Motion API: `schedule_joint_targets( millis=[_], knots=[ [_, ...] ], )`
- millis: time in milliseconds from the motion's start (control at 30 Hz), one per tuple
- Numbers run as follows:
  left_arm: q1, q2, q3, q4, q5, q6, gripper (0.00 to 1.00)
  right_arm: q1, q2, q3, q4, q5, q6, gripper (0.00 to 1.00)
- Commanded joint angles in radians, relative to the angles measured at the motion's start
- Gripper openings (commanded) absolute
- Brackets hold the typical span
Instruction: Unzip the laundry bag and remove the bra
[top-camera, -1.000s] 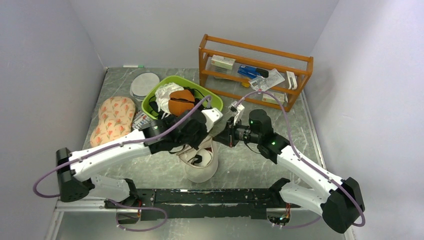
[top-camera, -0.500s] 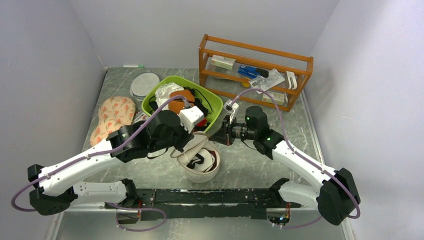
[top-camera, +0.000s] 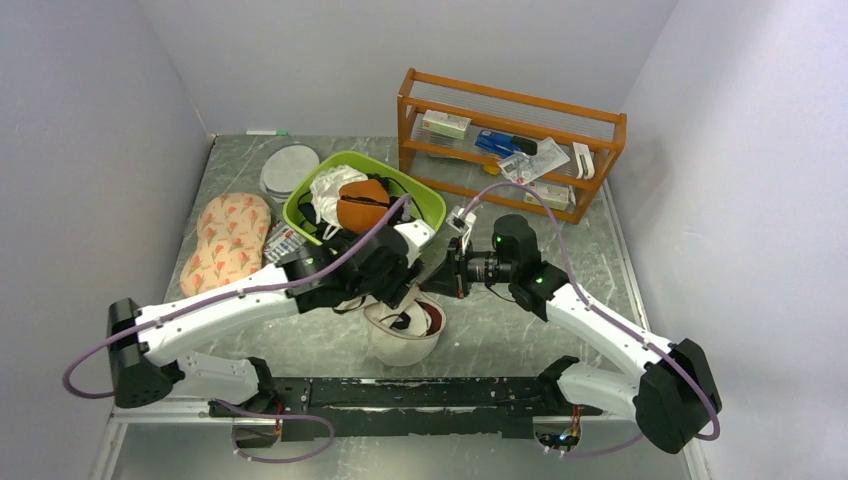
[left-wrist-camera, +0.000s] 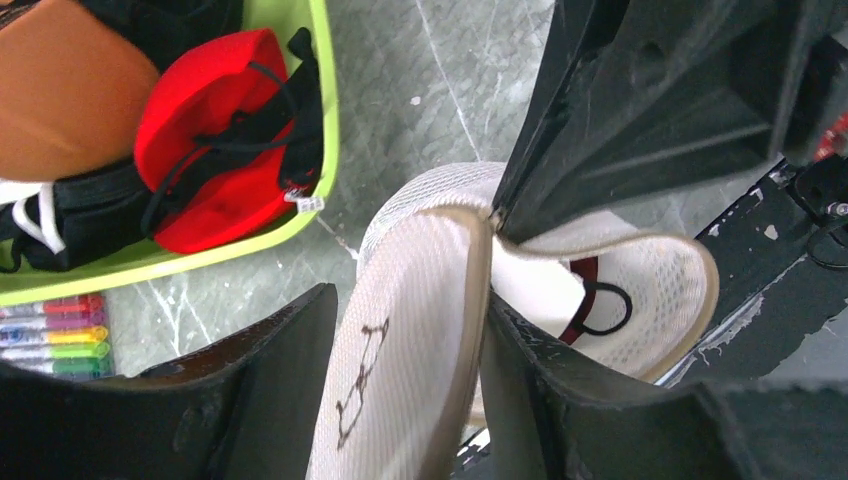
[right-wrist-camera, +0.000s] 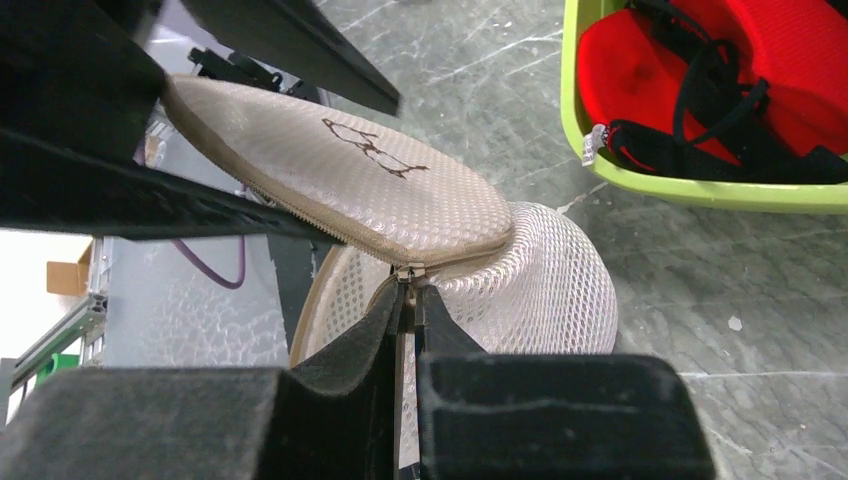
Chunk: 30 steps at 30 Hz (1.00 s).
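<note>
The laundry bag (top-camera: 405, 338) stands near the table's front middle with its cream lid (left-wrist-camera: 400, 340) flipped up on edge, the black squiggle showing. My left gripper (left-wrist-camera: 408, 305) is open, its two fingers on either side of the raised lid. Inside the white mesh drum (left-wrist-camera: 660, 290) a strip of the maroon bra (left-wrist-camera: 583, 300) and a thin black loop show. My right gripper (right-wrist-camera: 410, 292) is shut on the zipper pull (right-wrist-camera: 408, 272) where lid and drum meet. In the top view both grippers, left (top-camera: 395, 290) and right (top-camera: 437, 283), meet over the bag.
A lime green basin (top-camera: 425, 205) behind the bag holds a red garment (left-wrist-camera: 215, 120), an orange-brown cup (top-camera: 362, 203) and white cloth. A wooden rack (top-camera: 510, 145) stands back right. A floral pad (top-camera: 228, 240), a round white disc (top-camera: 290, 168) and markers (left-wrist-camera: 55, 335) lie left.
My left arm pulled back to the left, then swung right again over the bag, and its jaws have spread apart around the lid. The right gripper stayed on the zipper pull.
</note>
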Motion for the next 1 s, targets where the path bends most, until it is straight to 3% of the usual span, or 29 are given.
schedule_joint_targets(
  millis=[0,33,200,467,700,967],
  knots=[
    [-0.004,0.082,0.078,0.088,0.043,0.058,0.63,-0.001,-0.043,-0.009,0.029,-0.033,0.018,0.00],
    [-0.004,0.103,0.089,0.088,0.048,0.070,0.62,-0.001,-0.049,-0.012,0.036,-0.032,0.021,0.00],
    [-0.004,0.158,0.117,0.062,0.073,0.106,0.35,0.000,-0.057,-0.013,0.031,-0.007,0.015,0.00],
    [-0.005,0.063,0.100,-0.010,0.082,0.132,0.07,0.000,-0.031,-0.005,0.005,0.019,-0.034,0.00],
    [-0.003,-0.078,0.076,-0.085,0.136,0.153,0.07,0.000,0.014,0.016,0.031,0.019,-0.041,0.01],
    [-0.004,-0.137,0.108,-0.122,0.249,0.162,0.07,0.000,0.087,0.035,0.089,-0.023,-0.032,0.01]
  ],
)
